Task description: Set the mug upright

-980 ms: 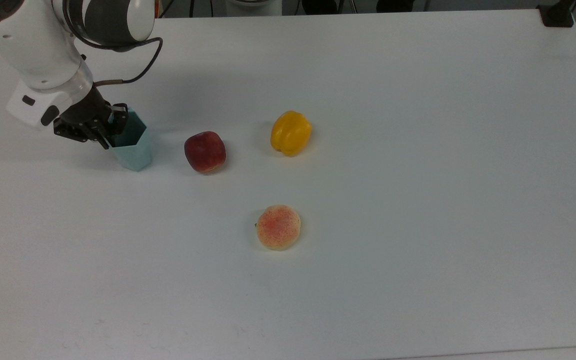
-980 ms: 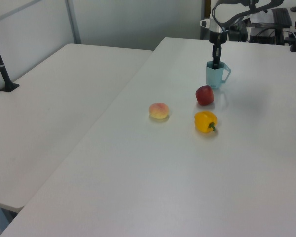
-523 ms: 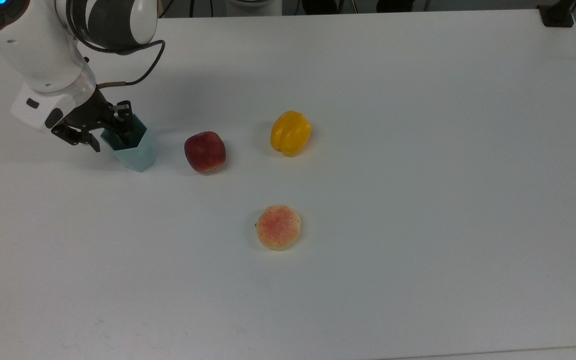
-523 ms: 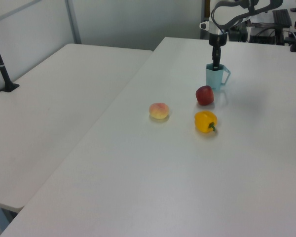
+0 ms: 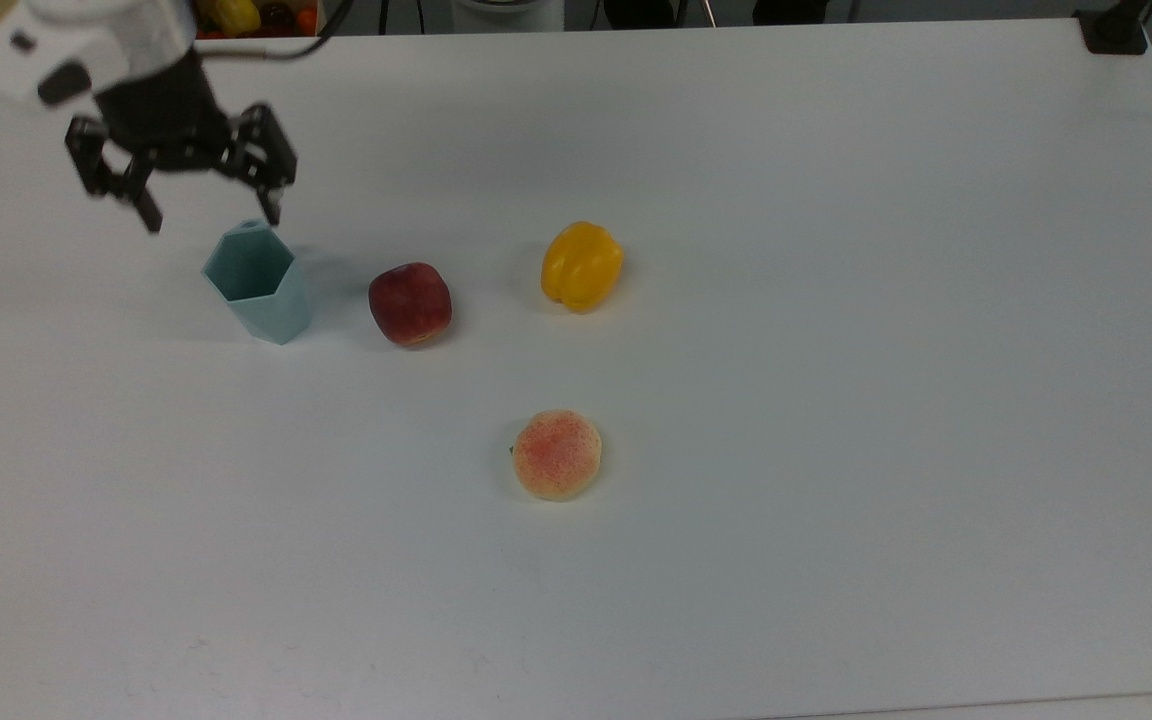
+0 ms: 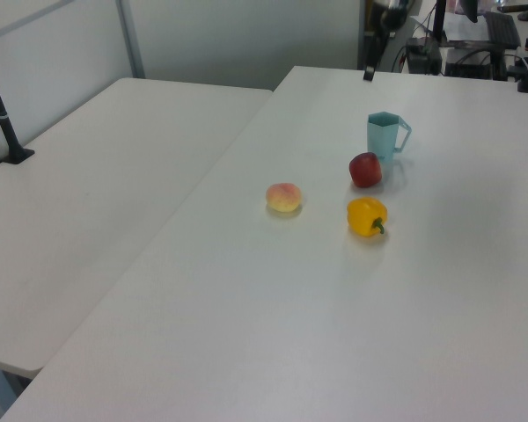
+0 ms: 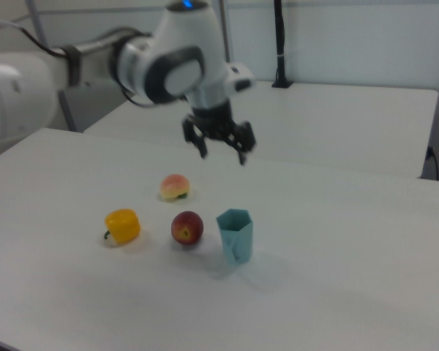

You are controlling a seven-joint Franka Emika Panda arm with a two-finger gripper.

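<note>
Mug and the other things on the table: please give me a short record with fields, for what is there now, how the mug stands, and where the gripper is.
mug: upright on its base, opening up, nothing touching it
mug handle: visible in the left view, on the left view's right side
gripper: above the mug, jaws open, holding nothing
apple: beside the mug, on the top view's right, apart from it
pepper: yellow, past the apple on the top view's right
peach: apart, nearer the top view's bottom edge
table: white
task state: mug appears set upright
</note>
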